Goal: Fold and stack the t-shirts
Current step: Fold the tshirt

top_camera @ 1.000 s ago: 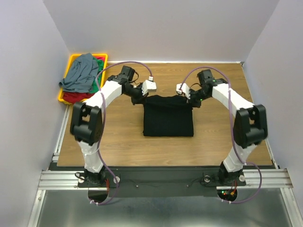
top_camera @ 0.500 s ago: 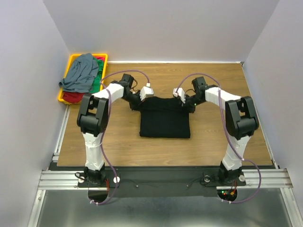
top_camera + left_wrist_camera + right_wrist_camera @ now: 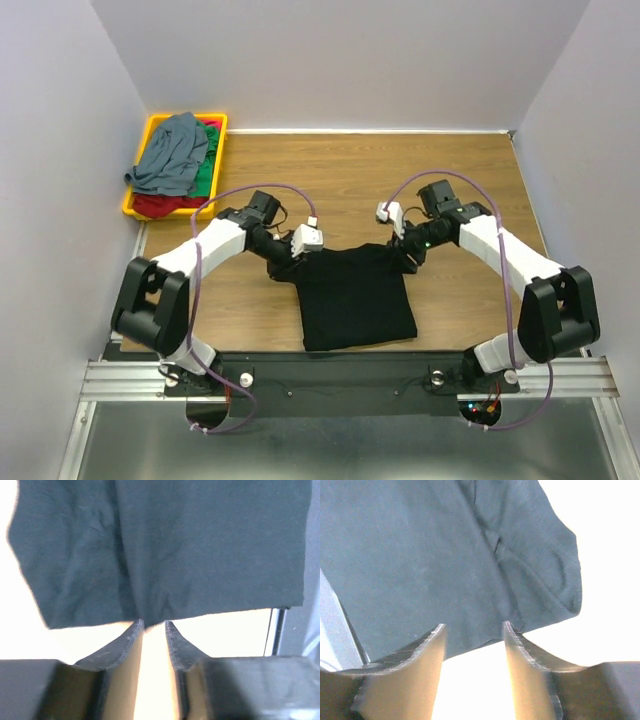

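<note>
Black t-shirt point(image 3: 355, 300): lies part-folded on the table point(image 3: 350, 180), between the two arms. Its far edge is wider and rumpled, and its near edge lies right at the table's near border.
Left gripper point(image 3: 152, 625): jaws a little apart with bare wood between them, and the tips just at the cloth's edge. It grips nothing.
Right gripper point(image 3: 472, 627): jaws wider apart, empty, with the tips just short of a puckered corner.
Other shirts: grey-blue point(image 3: 170, 155), green point(image 3: 205, 175) and red point(image 3: 150, 205), heaped in the yellow tray point(image 3: 218, 122) at the far left, well apart from the black one.
Step, as judged: a fold seems just laid down, with the next pinch or a smoothing pass to come.
Risk, near edge: another pull toward the bases could drag the hem over the border, and the shirt's own weight might slide it off.
Risk, far corners: the bunched cloth there may be caught in several layers, or only one, so the fold comes out crooked.
Risk, left tips: sitting this close to the hem, a sideways retreat could snag it and open the fold.
</note>
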Tool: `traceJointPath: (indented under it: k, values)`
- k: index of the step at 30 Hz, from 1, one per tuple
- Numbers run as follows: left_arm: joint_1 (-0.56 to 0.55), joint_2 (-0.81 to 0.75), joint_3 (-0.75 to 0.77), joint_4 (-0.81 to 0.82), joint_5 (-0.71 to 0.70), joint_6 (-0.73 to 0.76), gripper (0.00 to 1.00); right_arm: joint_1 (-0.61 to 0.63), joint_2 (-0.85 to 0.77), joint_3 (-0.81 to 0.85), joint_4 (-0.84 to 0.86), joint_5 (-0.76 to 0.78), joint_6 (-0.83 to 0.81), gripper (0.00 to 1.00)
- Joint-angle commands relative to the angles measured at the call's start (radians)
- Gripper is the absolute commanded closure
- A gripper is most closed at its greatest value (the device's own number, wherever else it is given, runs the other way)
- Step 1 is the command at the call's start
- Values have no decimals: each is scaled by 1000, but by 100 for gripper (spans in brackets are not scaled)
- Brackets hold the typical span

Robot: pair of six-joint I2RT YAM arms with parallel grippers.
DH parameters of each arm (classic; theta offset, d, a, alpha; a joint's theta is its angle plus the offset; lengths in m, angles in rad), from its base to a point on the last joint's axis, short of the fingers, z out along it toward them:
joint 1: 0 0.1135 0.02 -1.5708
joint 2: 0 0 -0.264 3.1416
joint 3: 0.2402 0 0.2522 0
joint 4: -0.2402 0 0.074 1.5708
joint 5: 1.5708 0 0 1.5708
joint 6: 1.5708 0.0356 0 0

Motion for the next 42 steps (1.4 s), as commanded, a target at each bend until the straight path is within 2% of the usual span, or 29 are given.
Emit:
traceJointPath:
  k: [1,2,5,10,14,21,29,36,40,42]
  values:
    - [4,-142,18,30,7,-14,51,-9,-13,118,-12,-49,130,41]
    - [3,-153,39,41,-1,-17,47,-9,4,143,-10,-61,150,40]
    - [-35,-147,93,65,-19,-35,46,-12,133,257,-9,-113,167,41]
    - [-117,-49,144,180,-39,-141,46,-12,383,440,25,-227,250,50]
    - [-186,3,162,269,-70,-213,45,-11,497,528,114,-276,363,54]
    - [-256,129,172,352,-99,-262,45,3,635,523,230,-299,503,55]
    - [-292,212,191,392,-112,-288,47,15,704,460,309,-311,547,55]
    - [-307,256,198,398,-105,-288,55,18,741,399,341,-321,566,56]
    - [-307,252,195,386,-90,-276,67,18,750,378,346,-325,566,57]
    - [-307,253,199,381,-87,-276,69,17,755,373,346,-328,566,58]
